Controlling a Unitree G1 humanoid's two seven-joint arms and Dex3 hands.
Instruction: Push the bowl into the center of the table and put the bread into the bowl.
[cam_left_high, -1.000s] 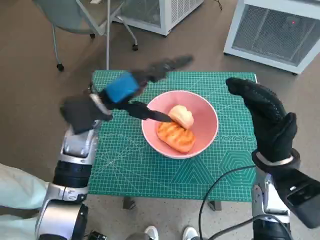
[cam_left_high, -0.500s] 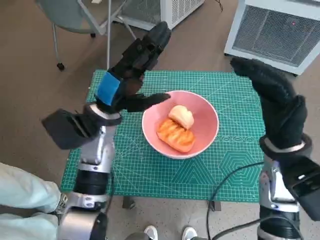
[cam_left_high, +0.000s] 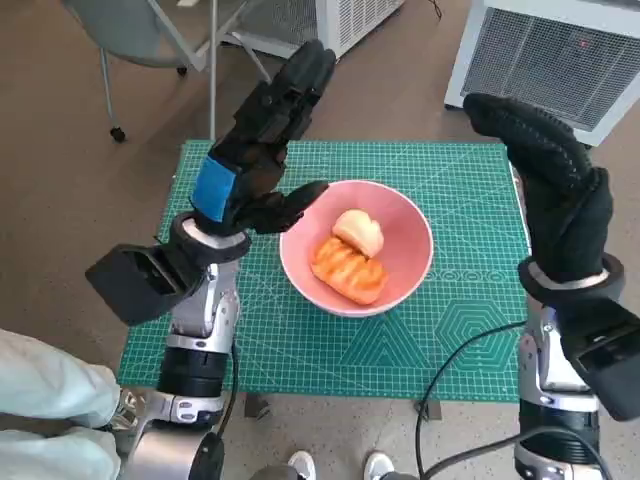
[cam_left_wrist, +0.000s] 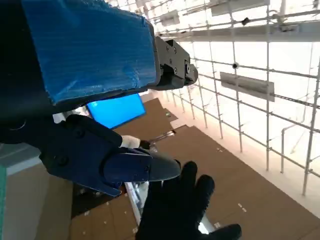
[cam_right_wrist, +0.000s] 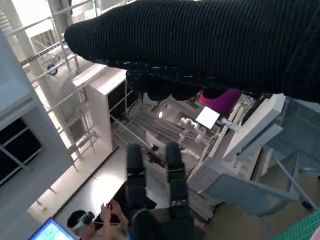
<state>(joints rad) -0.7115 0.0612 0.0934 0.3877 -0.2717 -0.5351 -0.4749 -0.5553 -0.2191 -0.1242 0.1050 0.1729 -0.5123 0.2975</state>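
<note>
A pink bowl (cam_left_high: 400, 215) sits near the middle of the green cutting mat (cam_left_high: 470, 330) on the table. Inside it lie two pieces of bread: a pale roll (cam_left_high: 360, 232) and an orange-brown grilled piece (cam_left_high: 348, 270). My left hand (cam_left_high: 262, 140) is raised above the bowl's left side, fingers stretched up and away, holding nothing. My right hand (cam_left_high: 555, 190) in its black glove is lifted over the mat's right edge, fingers apart and empty. The left wrist view shows the blue-taped hand (cam_left_wrist: 90, 50) and the gloved right hand (cam_left_wrist: 182, 207) against the ceiling.
A grey chair (cam_left_high: 150, 30) stands beyond the table's far left corner. White appliances (cam_left_high: 550, 50) stand on the floor at the back right. A black cable (cam_left_high: 450, 370) loops over the mat's front right. A person (cam_right_wrist: 87, 222) appears in the right wrist view.
My left hand has risen from over the bowl to above its left side. The right hand lifted slightly. Bowl and bread stay put.
</note>
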